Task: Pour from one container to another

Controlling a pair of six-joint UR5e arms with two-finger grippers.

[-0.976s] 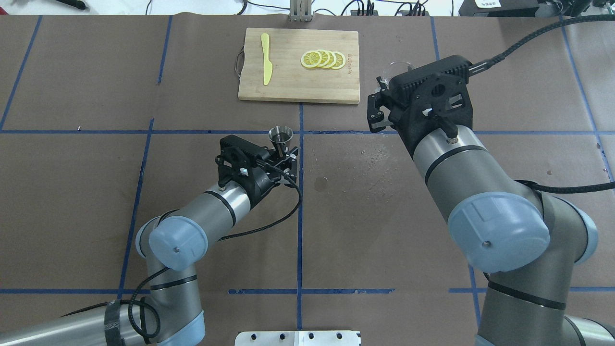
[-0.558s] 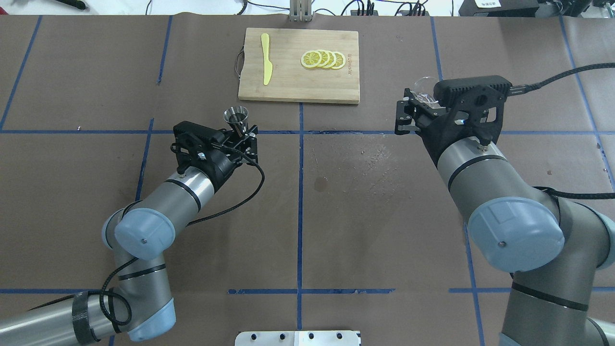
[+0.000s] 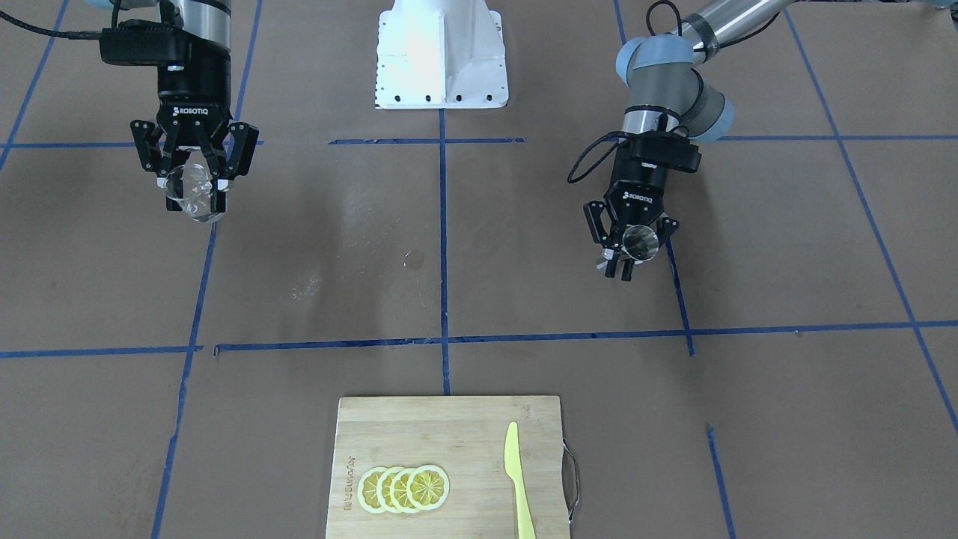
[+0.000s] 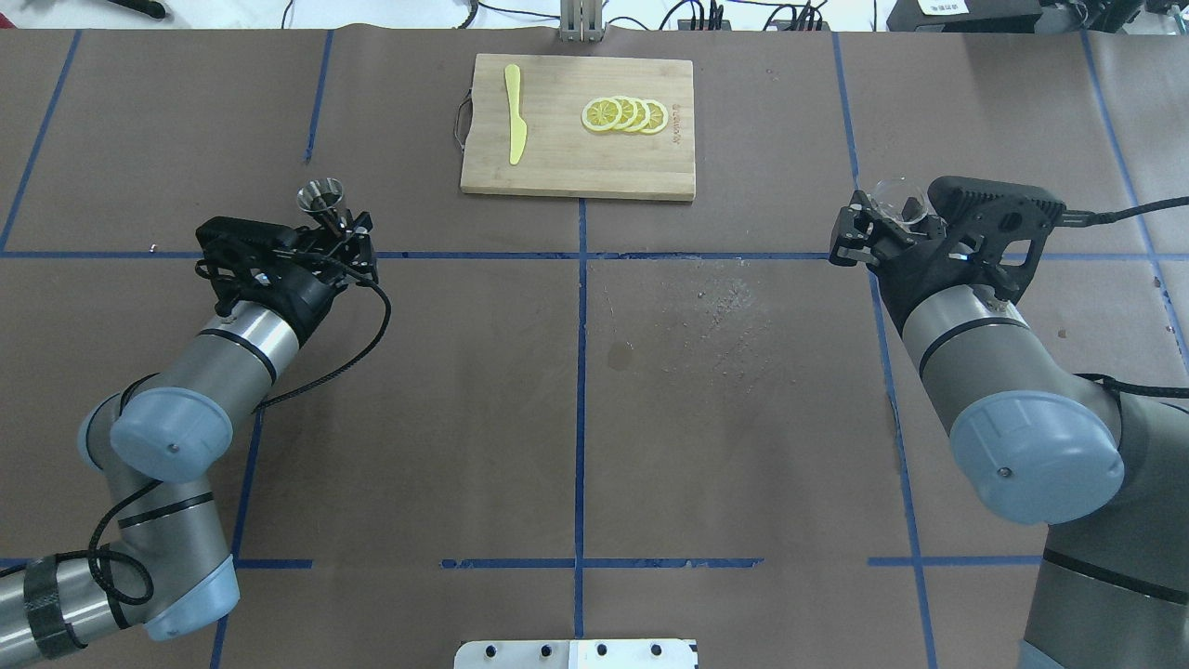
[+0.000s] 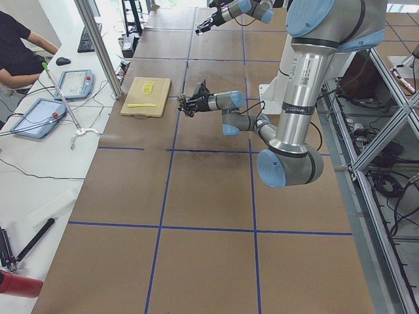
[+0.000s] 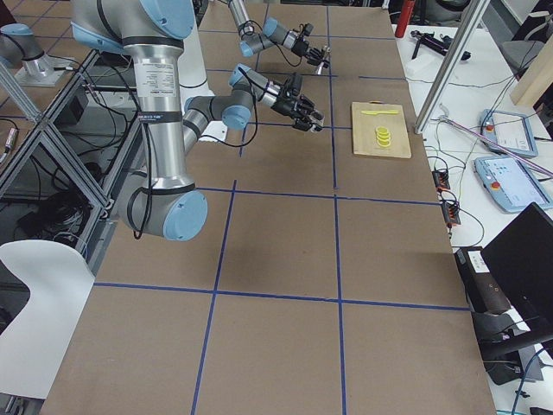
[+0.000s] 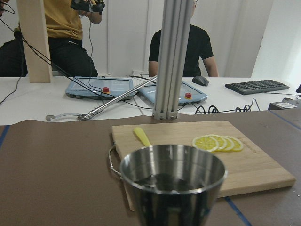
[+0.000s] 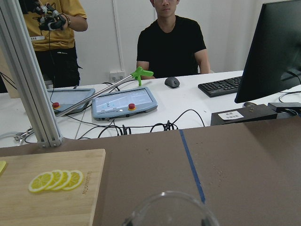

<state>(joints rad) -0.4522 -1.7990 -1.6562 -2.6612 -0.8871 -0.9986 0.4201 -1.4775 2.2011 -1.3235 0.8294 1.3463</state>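
A small metal cup (image 4: 320,197) stands upright in my left gripper (image 4: 346,228), which is shut on its lower part, over the table's left half. In the left wrist view the metal cup (image 7: 173,181) fills the lower middle, with its dark inside showing. In the front-facing view the same cup (image 3: 641,241) sits between the left gripper's fingers (image 3: 608,262). My right gripper (image 4: 868,228) is shut on a clear glass (image 4: 896,200) over the table's right side. That glass (image 3: 193,191) hangs in the gripper above the table. Only its rim (image 8: 169,209) shows in the right wrist view.
A wooden cutting board (image 4: 557,158) lies at the far middle with lemon slices (image 4: 624,114) and a yellow knife (image 4: 514,113). Spots and a small ring stain (image 4: 620,354) mark the brown table cover between the arms. Operators and tablets are beyond the far edge.
Both arms have swung outward, apart from each other. The left one moved left with the metal cup. The right one moved right and a little nearer with the glass.
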